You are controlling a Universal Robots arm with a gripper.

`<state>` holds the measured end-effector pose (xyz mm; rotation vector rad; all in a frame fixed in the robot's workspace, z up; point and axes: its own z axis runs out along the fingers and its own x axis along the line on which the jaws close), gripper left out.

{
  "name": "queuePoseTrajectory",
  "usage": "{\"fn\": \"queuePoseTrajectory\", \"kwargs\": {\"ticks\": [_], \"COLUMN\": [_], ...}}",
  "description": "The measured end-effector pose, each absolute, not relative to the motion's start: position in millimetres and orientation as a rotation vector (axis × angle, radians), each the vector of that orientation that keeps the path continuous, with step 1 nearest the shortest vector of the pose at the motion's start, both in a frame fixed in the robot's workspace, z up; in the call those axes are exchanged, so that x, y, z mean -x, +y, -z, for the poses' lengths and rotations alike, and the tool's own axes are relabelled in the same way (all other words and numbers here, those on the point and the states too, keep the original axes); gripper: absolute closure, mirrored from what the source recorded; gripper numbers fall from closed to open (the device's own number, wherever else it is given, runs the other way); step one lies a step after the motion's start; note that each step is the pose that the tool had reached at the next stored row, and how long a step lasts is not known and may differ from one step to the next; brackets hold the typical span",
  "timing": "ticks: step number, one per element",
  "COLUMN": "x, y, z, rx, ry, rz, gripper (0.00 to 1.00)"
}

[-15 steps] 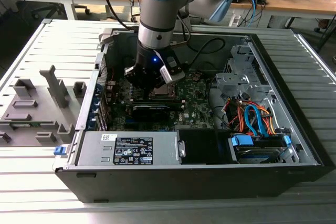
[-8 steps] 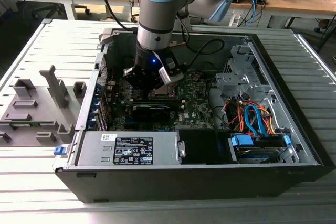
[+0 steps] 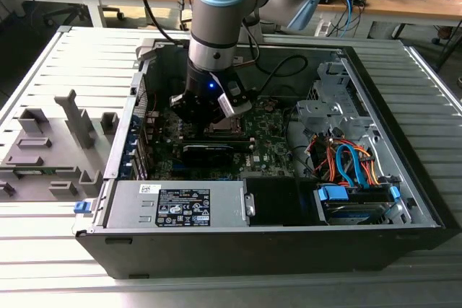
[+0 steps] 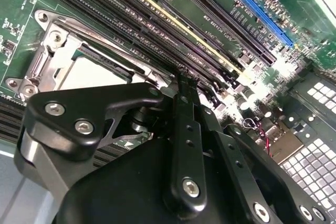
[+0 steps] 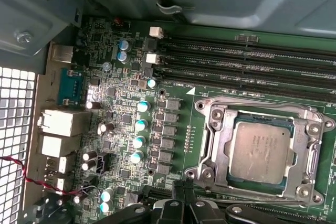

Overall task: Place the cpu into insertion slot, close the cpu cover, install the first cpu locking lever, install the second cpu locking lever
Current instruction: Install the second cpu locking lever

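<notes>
The cpu (image 5: 260, 150), a dull silver square, lies in the insertion slot (image 5: 237, 179) on the green board. The cpu cover (image 5: 214, 129), a silver frame, lies flat around it. In the second wrist view the cover (image 4: 50, 59) and the bright cpu top (image 4: 89, 74) sit just beyond the black finger links. My gripper (image 5: 184, 195) hovers beside the socket's edge, fingers together with nothing between them. In the exterior view the gripper (image 3: 215, 119) hangs low over the socket (image 3: 225, 130) inside the open computer case.
Long black memory slots (image 5: 252, 61) run beside the socket, and capacitors (image 5: 140, 124) stand on its other side. A grey power supply (image 3: 180, 203), a drive cage (image 3: 325, 106) and orange and blue cables (image 3: 350, 164) crowd the case. A grey fixture (image 3: 50, 142) lies outside, at the exterior view's left.
</notes>
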<state>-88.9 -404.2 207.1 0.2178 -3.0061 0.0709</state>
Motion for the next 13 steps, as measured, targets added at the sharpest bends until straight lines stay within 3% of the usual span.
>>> {"fn": "queuePoseTrajectory", "kwargs": {"ticks": [13], "x": [91.2], "y": [-397.0], "z": [-210.1], "rx": [-0.234], "ry": [-3.008], "rz": [-0.069], "gripper": [0.89]}}
